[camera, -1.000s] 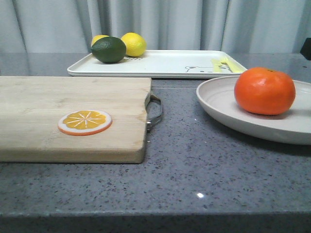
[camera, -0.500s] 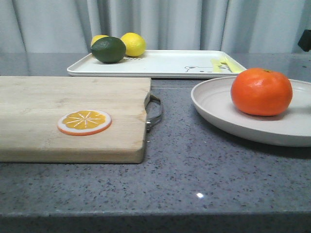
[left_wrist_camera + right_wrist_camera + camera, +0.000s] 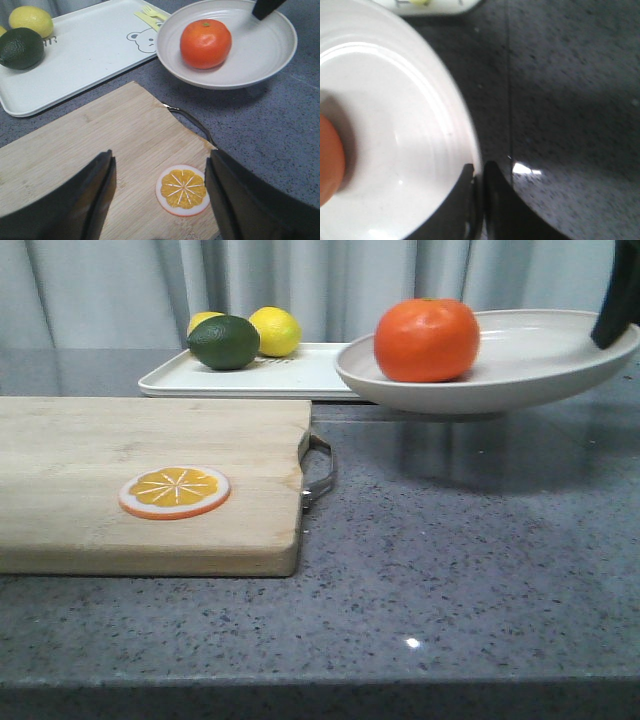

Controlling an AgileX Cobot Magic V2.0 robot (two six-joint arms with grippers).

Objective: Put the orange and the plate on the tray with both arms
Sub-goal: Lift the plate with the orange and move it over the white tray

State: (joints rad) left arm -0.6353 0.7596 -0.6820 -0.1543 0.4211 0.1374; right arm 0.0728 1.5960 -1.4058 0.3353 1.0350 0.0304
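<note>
The plate [image 3: 520,365] is held clear of the table [image 3: 450,570], raised above the grey speckled surface near the far right part of the table, with its shadow cast on the surface beneath it. It is gripped at its right rim by the right end effector [image 3: 479,200], whose two dark fingers are closed on the rim, one on the inner face and one on the outer face. In the front view only a dark part of that end effector is visible at the upper right edge.

The orange [image 3: 427,339] is seated inside the plate, toward its left side, and is carried with it. The plate is slightly tilted in the front view.

The tray [image 3: 290,375] is located at the far edge of the table, toward the centre. The left edge of the plate overlaps the right portion of the tray in the front view. A lime [image 3: 224,342] and two lemons [image 3: 275,331] are placed on the far left end of the tray. In the left wrist view a yellow fork [image 3: 150,15] is seen on the tray beside the bear outline.

The left end effector [image 3: 160,195] is open and holds nothing. It is positioned above the cutting board [image 3: 150,480], which occupies the left side of the table, and the orange slice [image 3: 183,190] lies on the board between its fingers.
</note>
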